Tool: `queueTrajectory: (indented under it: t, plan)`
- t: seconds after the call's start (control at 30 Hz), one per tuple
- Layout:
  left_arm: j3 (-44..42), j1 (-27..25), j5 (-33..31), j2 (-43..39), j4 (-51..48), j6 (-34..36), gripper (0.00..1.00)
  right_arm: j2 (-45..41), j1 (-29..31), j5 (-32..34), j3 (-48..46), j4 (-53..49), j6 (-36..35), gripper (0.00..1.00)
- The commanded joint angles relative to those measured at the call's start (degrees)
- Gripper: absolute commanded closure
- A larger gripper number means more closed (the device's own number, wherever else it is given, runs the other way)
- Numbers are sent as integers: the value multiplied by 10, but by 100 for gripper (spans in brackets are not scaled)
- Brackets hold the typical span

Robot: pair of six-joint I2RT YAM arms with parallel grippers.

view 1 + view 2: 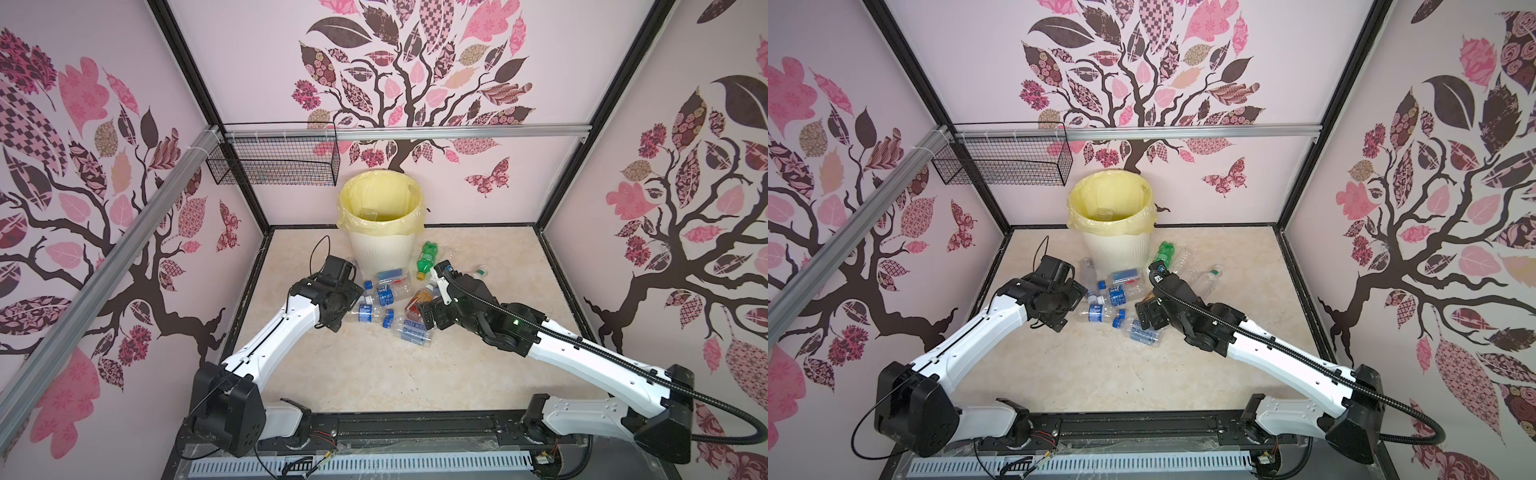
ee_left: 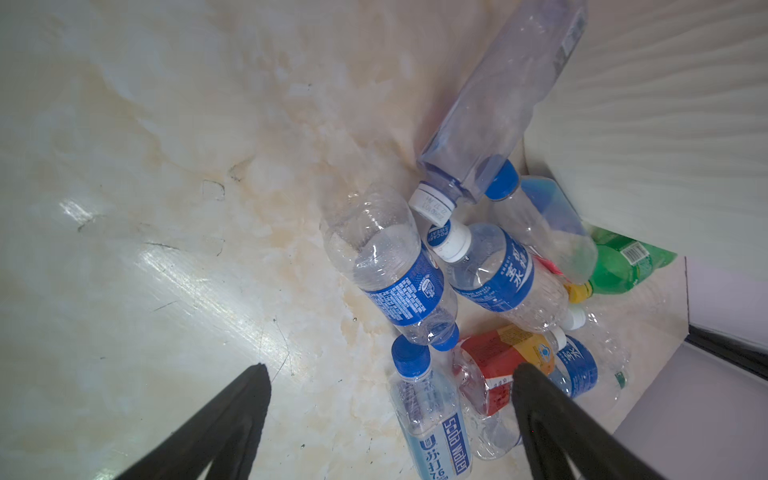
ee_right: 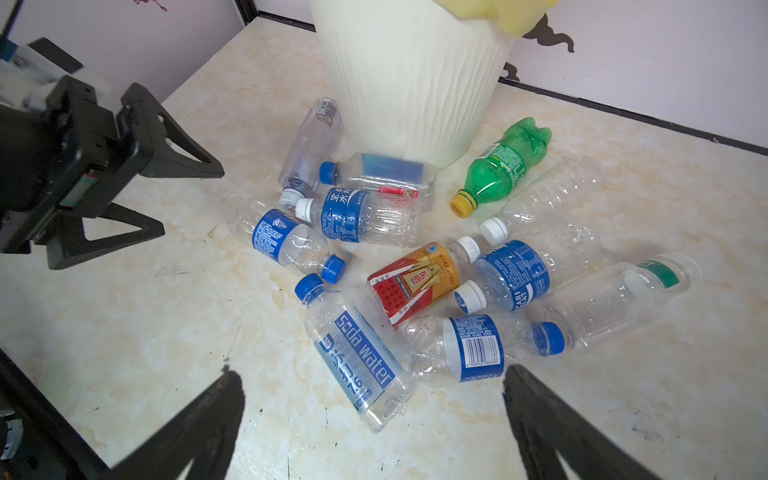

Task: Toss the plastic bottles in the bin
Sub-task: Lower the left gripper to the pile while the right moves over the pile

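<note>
Several plastic bottles [image 3: 357, 216] lie in a heap on the marble floor in front of the bin [image 1: 376, 253], which also shows in the right wrist view [image 3: 407, 83]. Among them are a green bottle [image 3: 505, 162] [image 1: 427, 257], an amber-red labelled one [image 3: 415, 282] [image 2: 494, 365] and a soda water bottle [image 3: 357, 357] [image 2: 432, 424]. A clear bottle [image 1: 368, 212] lies inside the bin's yellow bag. My left gripper [image 2: 392, 370] [image 3: 189, 201] hangs open at the heap's left side, holding nothing. Over the near end of the soda water bottle, my right gripper [image 3: 372, 376] is open and empty.
A black wire basket [image 1: 274, 162] hangs from the aluminium rail at the back left. Patterned walls close the cell on three sides, and a black frame edge [image 3: 623, 112] runs along the floor behind the bin. Bare floor [image 1: 374, 374] lies between the heap and the arm bases.
</note>
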Motion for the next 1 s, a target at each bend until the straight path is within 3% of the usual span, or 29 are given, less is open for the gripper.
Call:
queueTrajectory:
  t: [0.0, 0.43, 0.97]
  plan:
    - [-8, 3, 5, 25, -4, -58, 6, -5, 3, 10, -2, -9, 8, 0]
    - [6, 3, 20, 129, 29, -96, 13, -31, 3, 6, -35, -4, 15, 0]
    - [-16, 5, -19, 157, 69, -122, 16, -39, 4, 1, -66, 25, 21, 0]
